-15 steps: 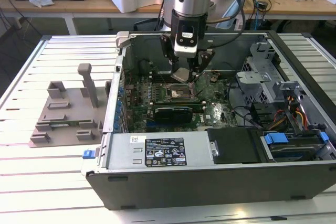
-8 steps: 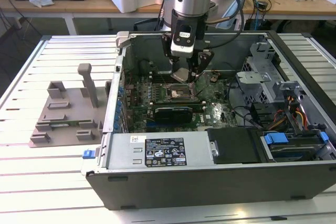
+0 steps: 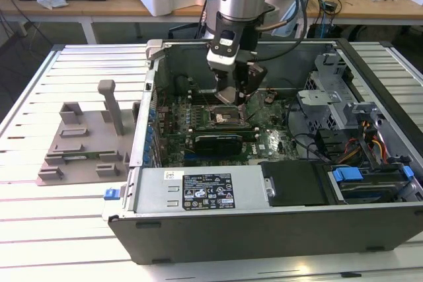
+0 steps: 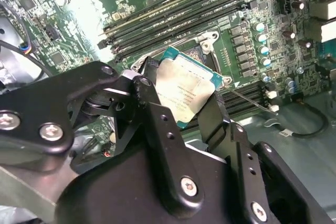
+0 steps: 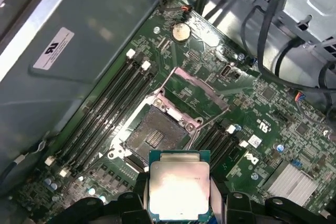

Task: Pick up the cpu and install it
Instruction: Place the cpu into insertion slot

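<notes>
Holding the cpu (image 4: 186,92) clear of every surface, pinching it by two opposite edges in the gripper (image 4: 184,109), with the black fingers (image 4: 149,106) drawn in just to the chip's width and no further. Showing the silver lid and thin greenish rim plainly in both wrist views, with the lid facing the cameras. Hanging inside the open computer case (image 3: 264,226), over the motherboard (image 3: 178,113), about mid-board in the exterior view and well apart from the grey fixture plate (image 3: 79,153) lying outside the case at the exterior view's left. Hovering close to the socket (image 5: 157,132), just beside or above it, and plainly not seated in it. Looking down, in the first wrist view, on a socket standing open and bare, with the contact field exposed, the load plate (image 5: 202,95) swung up and the memory slots (image 5: 113,103) running alongside. Judging the picking-up as done, going by the chip aloft and firmly in the grip. Judging the installing as not yet done, going by the empty socket and the unclosed load plate. Not being able to tell from these views how high over the board the chip is hanging, nor whether its corners are lining up with the frame.
</notes>
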